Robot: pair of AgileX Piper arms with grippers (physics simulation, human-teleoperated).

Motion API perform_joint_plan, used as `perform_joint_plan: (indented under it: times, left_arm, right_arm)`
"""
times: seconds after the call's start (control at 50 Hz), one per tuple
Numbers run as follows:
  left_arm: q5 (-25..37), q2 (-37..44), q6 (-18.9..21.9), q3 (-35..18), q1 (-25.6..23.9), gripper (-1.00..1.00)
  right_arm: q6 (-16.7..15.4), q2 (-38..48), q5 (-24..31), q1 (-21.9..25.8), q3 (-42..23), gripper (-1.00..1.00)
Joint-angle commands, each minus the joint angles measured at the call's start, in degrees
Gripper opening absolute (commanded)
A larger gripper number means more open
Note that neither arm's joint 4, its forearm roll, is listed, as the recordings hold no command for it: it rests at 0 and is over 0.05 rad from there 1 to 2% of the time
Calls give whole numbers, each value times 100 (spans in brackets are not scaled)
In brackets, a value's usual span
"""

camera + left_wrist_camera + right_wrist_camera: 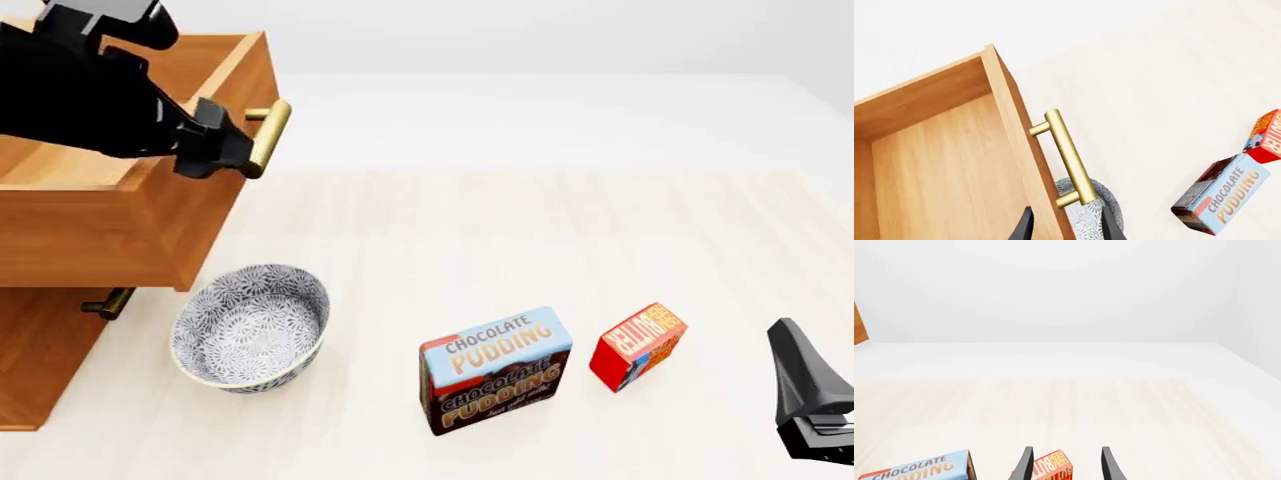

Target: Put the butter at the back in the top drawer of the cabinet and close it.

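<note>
- A light-brown wooden cabinet [40, 340] stands at the left edge of a pale wooden table [534, 230], seen from the front camera.
- The top drawer [120, 200] is pulled out toward the right, over the table, and its inside shows bare wood.
- The left gripper [227, 150] sits at the drawer's front panel, right by the brass bar handle [267, 138]. In the left wrist view its two dark fingers [1023, 227] stand spread apart on either side of the drawer front and the handle's lower end, not visibly touching either.
- A patterned grey-and-white bowl [251, 325] rests on the table just below the open drawer, close beside the cabinet.
- A brown-and-blue chocolate pudding box [497, 368] stands upright to the right of the bowl, farther from the cabinet.
- The butter [638, 345], a small red and orange box, stands on the table just right of the pudding box, well apart from the cabinet and outside the drawer.
- The right gripper [807, 400] hangs near the butter, on the side away from the cabinet. In the right wrist view its fingers [1024, 465] are spread, with the butter showing between them, though contact cannot be told.
</note>
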Motion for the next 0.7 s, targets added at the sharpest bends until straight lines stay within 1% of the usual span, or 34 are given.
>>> perform_joint_plan:
  times: [0.02, 0.2, 0.44, 0.48, 0.58, 0.6, 0.62, 0.64, 0.7]
  left_arm:
    - [193, -168, 272, -271, 29, 100]
    - [377, -357, 412, -397, 169, 100]
    - [517, -522, 508, -453, 222, 100]
    - [561, -658, 611, -465, 251, 100]
    - [705, -740, 633, -648, 50, 100]
    - [679, -720, 581, -754, -109, 100]
    - [680, -719, 581, -755, -109, 100]
    - [704, -686, 476, -897, -260, 100]
    - [701, -692, 488, -1008, -413, 100]
  right_arm:
    - [0, 0, 0, 0, 0, 100]
    - [0, 0, 0, 0, 0, 100]
    - [0, 0, 0, 0, 0, 100]
    - [0, 0, 0, 0, 0, 100]
    - [0, 0, 0, 0, 0, 100]
    - [0, 0, 0, 0, 0, 100]
    - [0, 0, 0, 0, 0, 100]
    - [0, 0, 0, 0, 0, 100]
    - [0, 0, 0, 0, 0, 100]
